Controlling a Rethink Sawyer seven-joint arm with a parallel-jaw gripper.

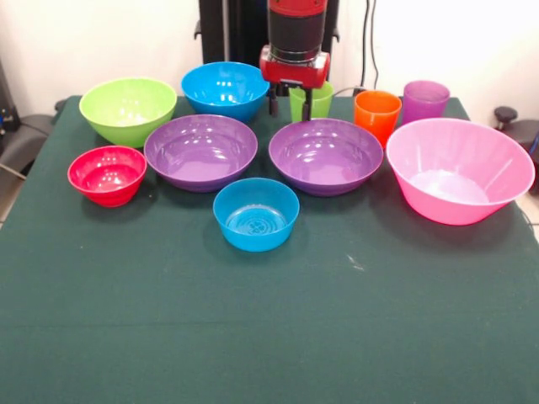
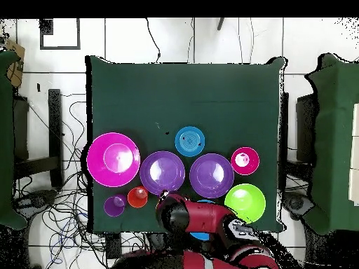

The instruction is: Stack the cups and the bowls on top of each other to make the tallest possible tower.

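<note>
My gripper (image 1: pixel 290 107) hangs at the table's far side, open and empty. Its fingers stand just in front of the green cup (image 1: pixel 321 98), low by the cup's rim. The orange cup (image 1: pixel 376 114) and the purple cup (image 1: pixel 424 100) stand to the right of it. All bowls sit apart, upright: lime green (image 1: pixel 127 108), blue at the back (image 1: pixel 224 87), two purple (image 1: pixel 200 151) (image 1: pixel 326 156), small blue in front (image 1: pixel 256 214), red (image 1: pixel 107 174), big pink (image 1: pixel 459 170). In the overhead view my arm (image 2: pixel 184 216) hides the green cup and most of the back blue bowl.
The table (image 1: pixel 269 320) has a dark green cloth. Its whole near half holds nothing but the cloth. Cables lie on the floor round the table (image 2: pixel 63 210). Other tables stand at both sides (image 2: pixel 336 140).
</note>
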